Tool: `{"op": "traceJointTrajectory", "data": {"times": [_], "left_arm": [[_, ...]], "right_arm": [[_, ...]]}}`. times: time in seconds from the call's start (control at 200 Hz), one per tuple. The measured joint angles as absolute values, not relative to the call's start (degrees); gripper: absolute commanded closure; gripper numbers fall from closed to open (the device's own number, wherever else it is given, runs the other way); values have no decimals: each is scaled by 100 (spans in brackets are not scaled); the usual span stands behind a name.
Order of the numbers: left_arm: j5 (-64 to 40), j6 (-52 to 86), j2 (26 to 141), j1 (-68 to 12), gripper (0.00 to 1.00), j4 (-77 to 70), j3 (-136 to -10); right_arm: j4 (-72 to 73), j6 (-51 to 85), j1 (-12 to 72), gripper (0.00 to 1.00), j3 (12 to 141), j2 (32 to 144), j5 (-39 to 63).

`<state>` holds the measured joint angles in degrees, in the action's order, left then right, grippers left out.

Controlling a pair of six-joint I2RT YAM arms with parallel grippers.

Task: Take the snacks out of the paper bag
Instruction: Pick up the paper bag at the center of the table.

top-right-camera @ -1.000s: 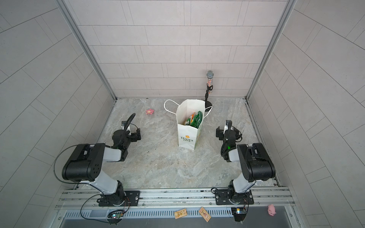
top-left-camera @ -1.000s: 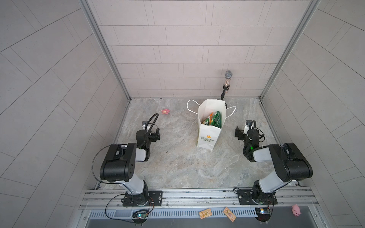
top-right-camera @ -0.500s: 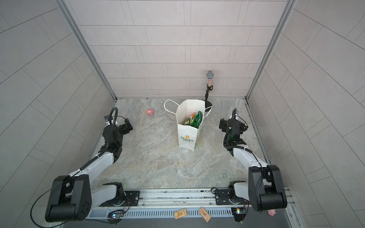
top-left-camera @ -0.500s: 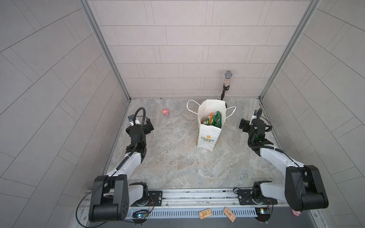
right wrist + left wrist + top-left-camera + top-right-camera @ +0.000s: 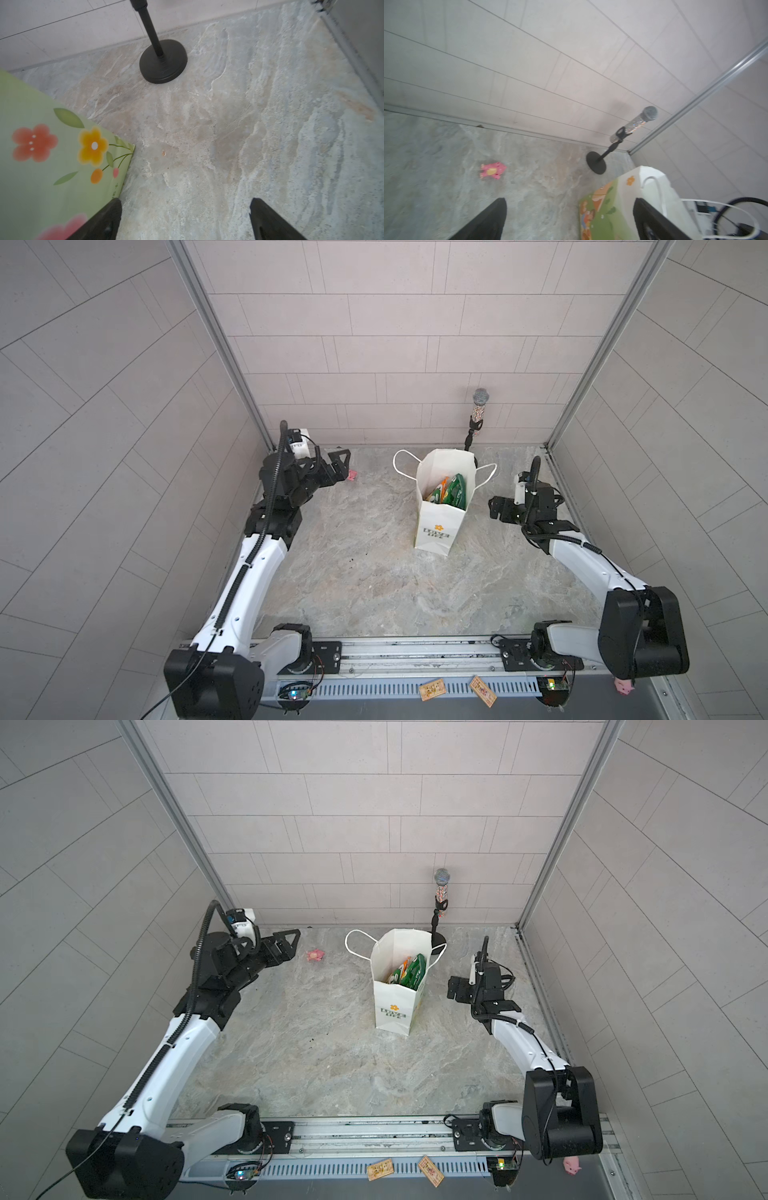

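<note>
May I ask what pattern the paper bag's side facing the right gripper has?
Light green with red and yellow flowers on the paper bag; right wrist view.

Tally, both top views: paper bag (image 5: 395,996) x1. snacks (image 5: 415,971) at its mouth: 1 dk-green pkt, at least 1 yellow-green pkt; rest hidden, total can't tell. pink pig toys (image 5: 315,955) (image 5: 572,1166) x2. tan wooden rectangles (image 5: 380,1169) (image 5: 430,1171) x2. mic on stand (image 5: 441,894) x1. robot arms (image 5: 166,1052) (image 5: 523,1044) x2.

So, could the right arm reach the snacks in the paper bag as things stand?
Probably yes: the right gripper is open beside the paper bag, whose mouth gapes upward with the snacks showing; only its cord handle hangs on that side.
</note>
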<state>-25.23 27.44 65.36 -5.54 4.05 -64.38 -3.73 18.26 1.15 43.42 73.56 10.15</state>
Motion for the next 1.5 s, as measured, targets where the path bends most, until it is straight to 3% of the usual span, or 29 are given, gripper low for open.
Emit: {"op": "traceJointTrajectory", "data": {"times": [0.26, 0.485, 0.846, 1.081, 1.206, 1.501], "left_arm": [[-3594, 2860, 7234, -1645, 3, 1028, -7524], [-3439, 2598, 7900, -2307, 13, 1756, -8005], [-2842, 2333, 8698, -2515, 45, 2134, -8477], [-2762, 2477, 8897, -2515, 84, 1959, -8569], [-2764, 2484, 8958, -2515, 100, 1914, -8768], [-2443, 2364, 8901, -2515, 100, 2049, -8884]], "right_arm": [[-425, 2139, 222, 3, 4379, 7762, 1492], [-436, 2298, 274, 3, 4392, 7950, 1643], [-429, 2370, 311, 4, 4392, 8058, 1678], [-303, 2499, 327, 7, 4388, 8359, 1876], [-237, 2591, 410, 10, 4368, 8578, 2038], [23, 2858, 816, 11, 4362, 9085, 2314]]}}
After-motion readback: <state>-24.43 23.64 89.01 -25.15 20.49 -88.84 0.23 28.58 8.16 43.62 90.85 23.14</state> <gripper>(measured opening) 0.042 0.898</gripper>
